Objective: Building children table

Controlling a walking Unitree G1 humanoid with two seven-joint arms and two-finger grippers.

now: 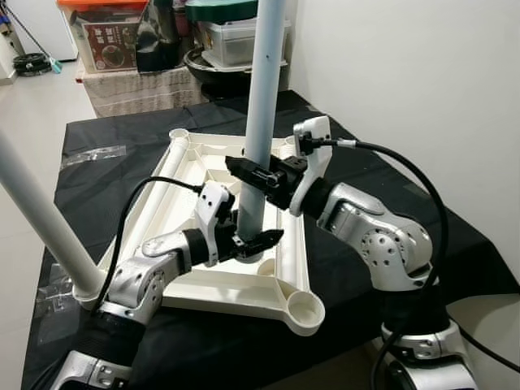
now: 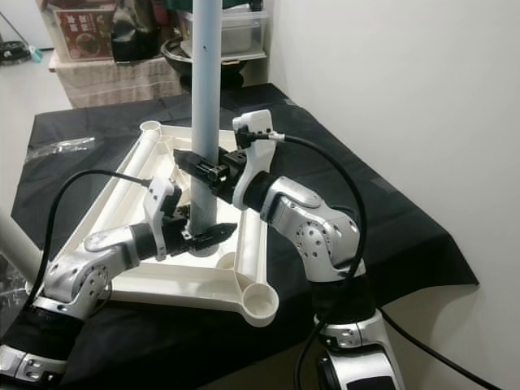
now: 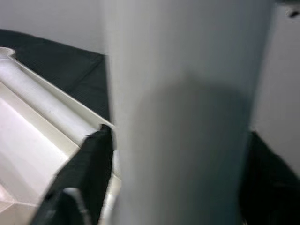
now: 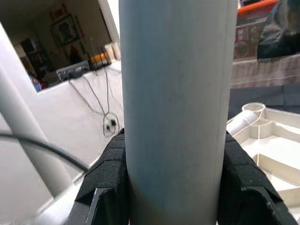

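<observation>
Table leg is being gripped upright by both closed jaws, right gripper above left gripper, over the tabletop lying mid-bench; storage boxes are standing beyond the far edge.

Home storage corner — plastic storage bins, a cooking pot, black-draped table, plain white wall

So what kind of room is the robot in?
Probably a room in someone's home. There are plastic storage boxes stacked at the back, a plain white wall, and a black cloth on the table under the upside-down white tabletop with its table leg.
</observation>
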